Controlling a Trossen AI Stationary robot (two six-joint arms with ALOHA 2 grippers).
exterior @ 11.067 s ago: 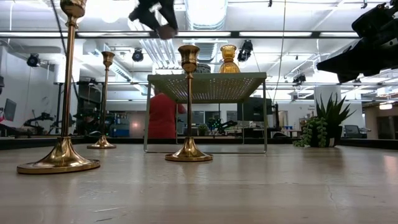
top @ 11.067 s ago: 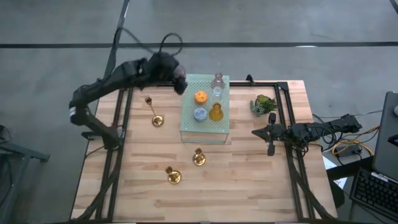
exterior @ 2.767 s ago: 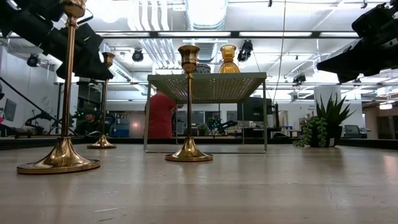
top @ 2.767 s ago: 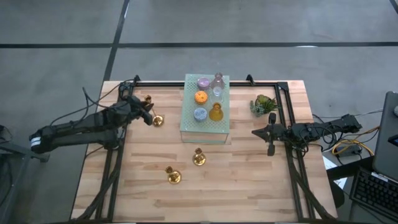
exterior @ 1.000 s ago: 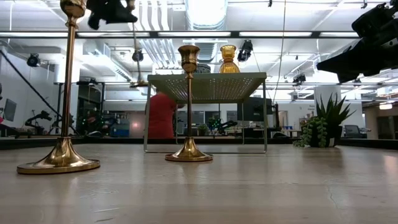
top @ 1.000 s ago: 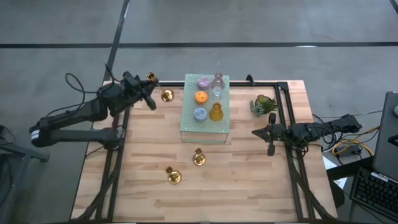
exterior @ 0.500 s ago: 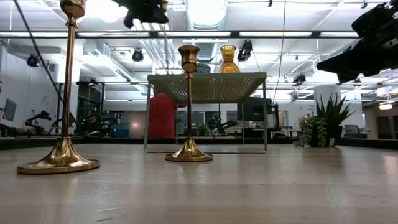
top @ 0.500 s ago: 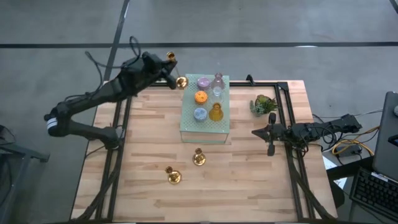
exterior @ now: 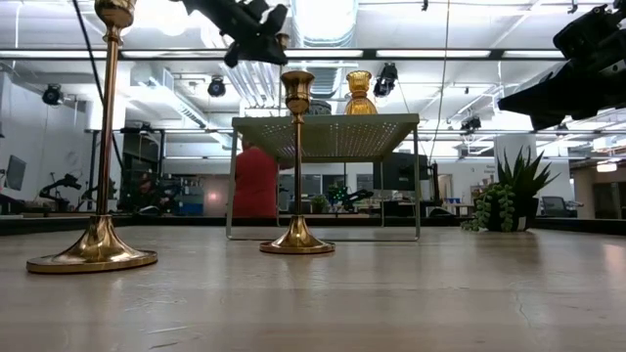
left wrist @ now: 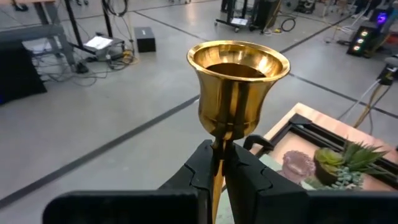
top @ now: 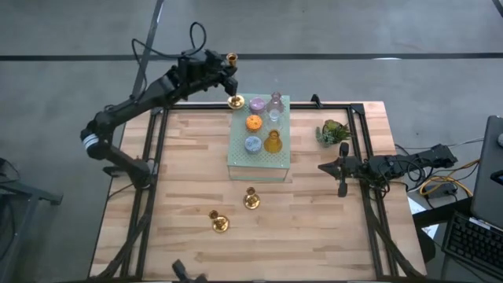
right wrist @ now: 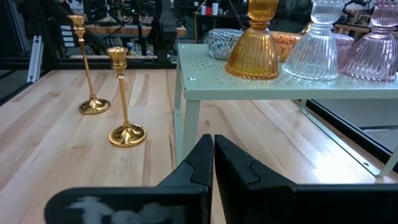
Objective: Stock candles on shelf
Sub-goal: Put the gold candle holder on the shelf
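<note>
Pale mint-green perforated shelf point(top: 259, 161), amber candle point(top: 273, 143), orange candle point(top: 253, 123), brass candlestick point(left wrist: 237, 71)

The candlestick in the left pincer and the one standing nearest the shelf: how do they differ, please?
The held candlestick is clamped by its stem in the left pincer; the standing candlestick is free. The held candlestick hangs by the shelf's far left corner; the standing candlestick rests upright on the table at its near edge. Both are slim brass.

Glossy polished brass candlestick point(left wrist: 238, 87), ribbed glass candles point(right wrist: 324, 41), matt perforated metal shelf point(right wrist: 286, 87), pale planked wood tabletop point(top: 314, 228)
</note>
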